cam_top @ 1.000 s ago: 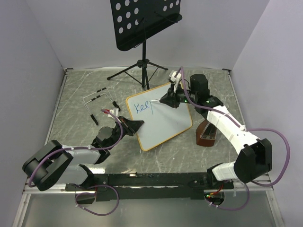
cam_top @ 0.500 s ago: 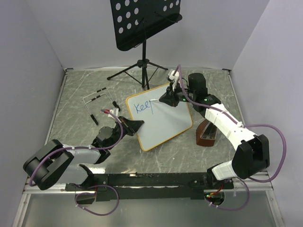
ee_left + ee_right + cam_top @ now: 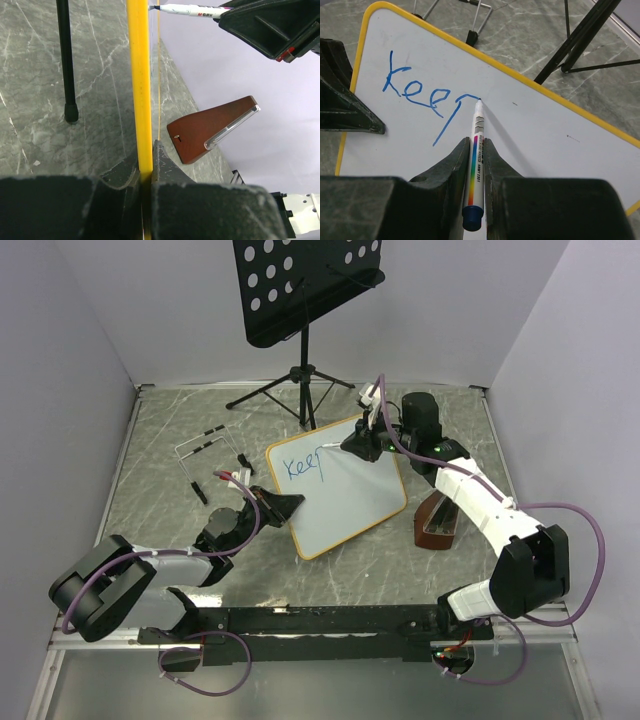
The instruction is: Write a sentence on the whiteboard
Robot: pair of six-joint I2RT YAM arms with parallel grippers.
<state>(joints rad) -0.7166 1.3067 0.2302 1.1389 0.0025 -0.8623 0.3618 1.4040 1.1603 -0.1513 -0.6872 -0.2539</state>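
The whiteboard (image 3: 345,490), white with a yellow-orange frame (image 3: 139,90), stands tilted mid-table. My left gripper (image 3: 290,505) is shut on its lower-left edge, the frame pinched between both fingers (image 3: 165,160). Of the sentence (image 3: 427,97) only blue letters "Kee" and an unfinished "p" show at the board's upper left (image 3: 300,466). My right gripper (image 3: 358,448) is shut on a white marker (image 3: 476,165) with a rainbow stripe and blue end. The marker's tip (image 3: 479,100) touches the board at the top of the last stroke.
A black music stand (image 3: 305,285) on a tripod (image 3: 300,390) rises behind the board. A brown wedge-shaped object (image 3: 437,520) lies right of the board. Small black-and-white pieces (image 3: 205,465) lie at the left. A tripod leg (image 3: 66,60) stands near the board's edge.
The right gripper has shifted slightly right and up along the board, adding the top curve of the last letter. The left arm and board have stayed put.
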